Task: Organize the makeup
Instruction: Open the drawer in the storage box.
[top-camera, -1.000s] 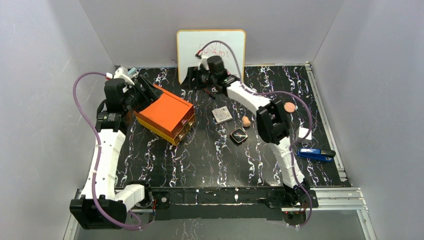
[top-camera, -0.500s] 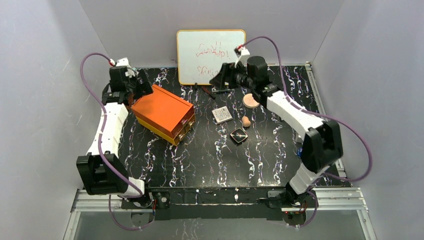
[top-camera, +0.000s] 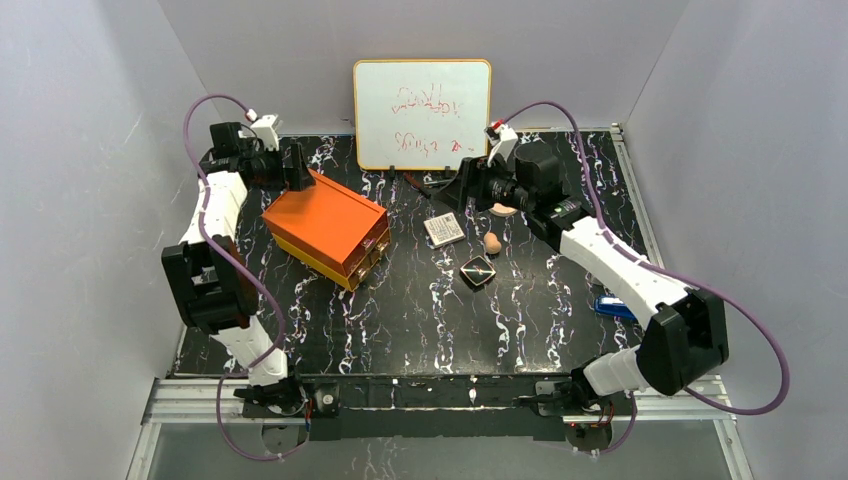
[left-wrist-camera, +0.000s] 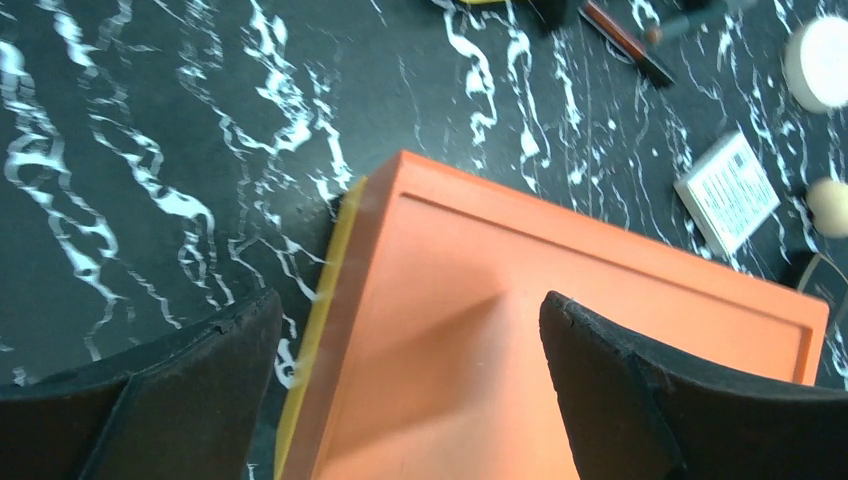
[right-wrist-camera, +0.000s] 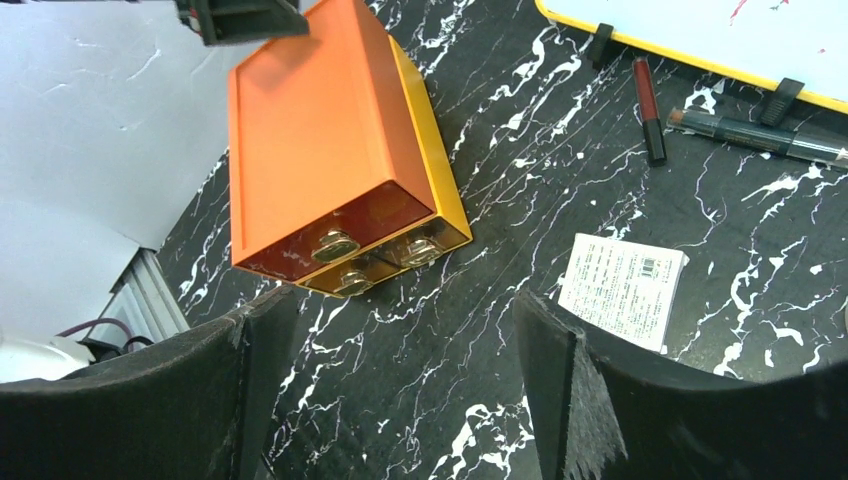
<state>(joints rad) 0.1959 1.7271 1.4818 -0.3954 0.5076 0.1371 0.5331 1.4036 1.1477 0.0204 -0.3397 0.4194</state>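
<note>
The makeup lies right of centre. A tan sponge (top-camera: 492, 242) and a black square compact (top-camera: 478, 271) sit on the mat, and a peach disc (top-camera: 503, 210) shows partly behind my right arm. Two thin sticks (right-wrist-camera: 648, 95) lie by the whiteboard's foot. My right gripper (top-camera: 470, 185) hovers open over bare mat left of the disc, its jaws (right-wrist-camera: 400, 300) empty. My left gripper (top-camera: 297, 165) stands open over the far left corner of the orange drawer box (top-camera: 325, 225). Its fingers (left-wrist-camera: 408, 300) straddle the box's lid edge and hold nothing.
A white printed card (top-camera: 443, 229) lies between box and sponge. The whiteboard (top-camera: 422, 113) stands at the back. A blue stapler-like object (top-camera: 612, 305) peeks out under my right forearm. The box's drawer knobs (right-wrist-camera: 335, 245) face front right.
My left gripper has opened wide and drawn back to the box's far left corner. My right gripper has moved from the whiteboard's foot rightward and forward. The peach disc now lies further left.
</note>
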